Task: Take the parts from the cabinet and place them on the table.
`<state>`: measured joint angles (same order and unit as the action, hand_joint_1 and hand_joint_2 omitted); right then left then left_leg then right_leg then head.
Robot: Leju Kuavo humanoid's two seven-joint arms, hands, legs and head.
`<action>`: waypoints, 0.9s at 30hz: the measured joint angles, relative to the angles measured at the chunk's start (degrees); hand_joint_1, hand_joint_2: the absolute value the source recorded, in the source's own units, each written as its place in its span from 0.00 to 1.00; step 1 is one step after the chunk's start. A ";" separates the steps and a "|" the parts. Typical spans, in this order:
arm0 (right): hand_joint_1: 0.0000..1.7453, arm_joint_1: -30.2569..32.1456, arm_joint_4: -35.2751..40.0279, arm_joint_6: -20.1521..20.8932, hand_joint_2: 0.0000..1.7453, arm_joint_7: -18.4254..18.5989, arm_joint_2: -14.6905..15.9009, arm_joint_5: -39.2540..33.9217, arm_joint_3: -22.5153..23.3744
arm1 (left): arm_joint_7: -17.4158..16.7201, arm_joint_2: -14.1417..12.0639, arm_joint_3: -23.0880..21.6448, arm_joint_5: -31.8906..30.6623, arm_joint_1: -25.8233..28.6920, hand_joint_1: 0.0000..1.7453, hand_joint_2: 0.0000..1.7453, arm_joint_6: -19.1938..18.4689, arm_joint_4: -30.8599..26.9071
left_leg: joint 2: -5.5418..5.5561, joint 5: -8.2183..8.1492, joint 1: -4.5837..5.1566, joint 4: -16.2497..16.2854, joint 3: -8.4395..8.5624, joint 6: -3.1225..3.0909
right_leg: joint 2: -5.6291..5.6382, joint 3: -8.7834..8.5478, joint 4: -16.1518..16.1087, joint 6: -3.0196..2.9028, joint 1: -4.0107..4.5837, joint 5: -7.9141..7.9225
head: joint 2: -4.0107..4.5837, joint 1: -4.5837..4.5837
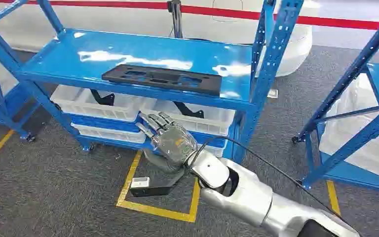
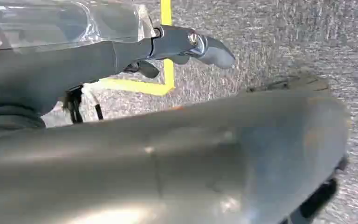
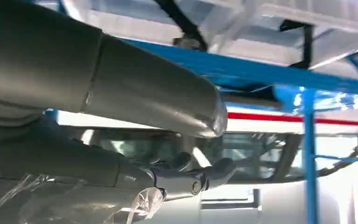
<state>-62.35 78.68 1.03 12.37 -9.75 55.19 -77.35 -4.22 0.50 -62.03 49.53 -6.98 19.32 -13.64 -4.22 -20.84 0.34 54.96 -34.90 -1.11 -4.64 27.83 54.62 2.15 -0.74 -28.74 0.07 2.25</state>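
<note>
Grey speckled carpet [image 1: 54, 187] marked with yellow tape lines [image 1: 155, 210] lay under a blue steel cabinet [image 1: 276, 54]. On its top shelf, slightly right of centre, a flat black part [image 1: 162, 78] lay near the front edge. Below it, two white bins [image 1: 91, 104] sat side by side on the middle shelf, each with a dark part inside. In front of the cabinet the right hand [image 1: 170, 140] hovered just before the right-hand bin, fingers spread and holding nothing. Fixed to its wrist, above the floor, was a black bracket [image 1: 153, 186] with a white tag. To the right stood a second blue rack [image 1: 355, 113]. In the left wrist view the left hand [image 2: 186, 46] hung above the carpet; I could not tell its grasp.
</note>
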 joint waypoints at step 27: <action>0.00 0.72 -0.79 3.34 1.00 1.97 -0.24 -4.17 0.11 | 0.24 0.04 0.00 0.88 0.61 0.00 0.00 -0.04 0.04 | 4.78 -3.66 -1.14 10.44 -4.32 1.45 | 4.95 2.72 0.51 -1.82 -0.25 2.14 | 0.00 0.13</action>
<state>-61.63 77.90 4.37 14.34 -9.99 51.02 -77.24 -3.98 0.55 -62.03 50.40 -6.37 19.28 -13.59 0.56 -24.50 -0.80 65.40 -39.23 0.34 0.31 30.56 55.14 0.33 -0.99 -26.60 0.07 2.38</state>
